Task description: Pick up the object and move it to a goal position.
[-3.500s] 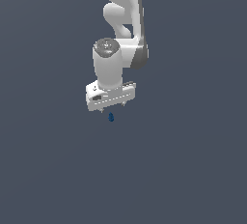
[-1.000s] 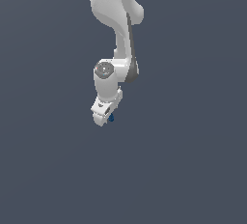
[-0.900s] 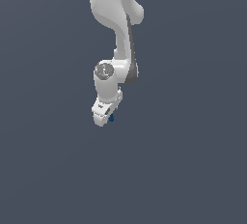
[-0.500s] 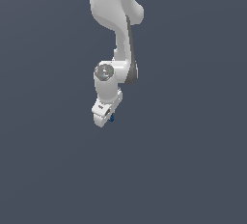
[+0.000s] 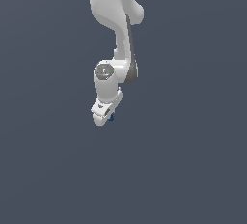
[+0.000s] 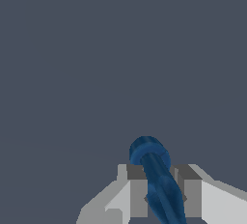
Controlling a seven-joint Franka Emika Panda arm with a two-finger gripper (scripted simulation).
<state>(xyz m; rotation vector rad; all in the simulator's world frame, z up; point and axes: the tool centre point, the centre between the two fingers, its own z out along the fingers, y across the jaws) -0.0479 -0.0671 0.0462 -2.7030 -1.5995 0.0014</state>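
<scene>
The arm hangs down from the top of the exterior view, a little toward the exterior view's left of centre. At its lower end sits the tool [image 5: 103, 117], tipped toward the exterior view's left. The object [image 5: 111, 117] peeks out just beside the tool, on the exterior view's right. In the wrist view the object [image 6: 157, 179] lies between the 2 fingers [image 6: 136, 191], touching both, with its thicker end reaching out past their tips.
</scene>
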